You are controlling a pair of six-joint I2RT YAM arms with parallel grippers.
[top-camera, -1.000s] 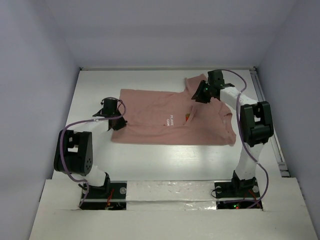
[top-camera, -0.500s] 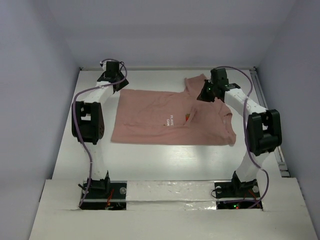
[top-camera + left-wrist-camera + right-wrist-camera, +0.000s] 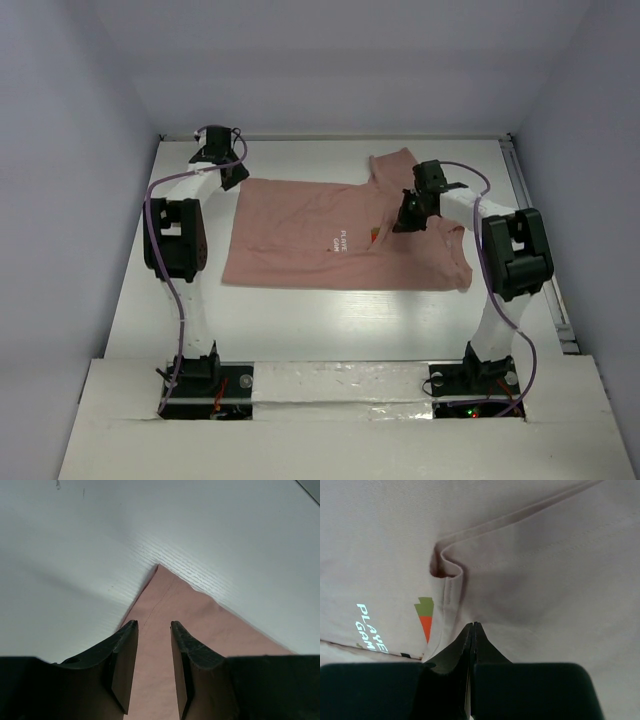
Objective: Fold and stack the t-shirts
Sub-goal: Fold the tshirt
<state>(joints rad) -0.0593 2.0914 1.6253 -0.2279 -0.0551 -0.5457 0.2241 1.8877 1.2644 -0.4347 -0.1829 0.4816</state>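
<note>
A salmon-pink t-shirt (image 3: 300, 235) lies spread on the white table, its chest print (image 3: 342, 240) facing up and one sleeve (image 3: 390, 165) poking toward the back wall. My left gripper (image 3: 232, 172) is at the shirt's far-left corner. In the left wrist view that gripper (image 3: 154, 626) is open, its fingers astride the pointed corner of the shirt (image 3: 165, 587). My right gripper (image 3: 403, 218) is down on the cloth right of the print. In the right wrist view it (image 3: 472, 625) is shut, tips empty beside a curled hem fold (image 3: 447, 565).
White walls close in the table on the left, back and right. A metal rail (image 3: 535, 230) runs along the right edge. Both arm bases (image 3: 190, 375) stand at the near edge. An orange and green print (image 3: 425, 617) shows left of the right fingers.
My left arm swung from the shirt's near-left side to its far-left corner and its jaws opened. My right gripper shut and shifted nearer, toward the print.
</note>
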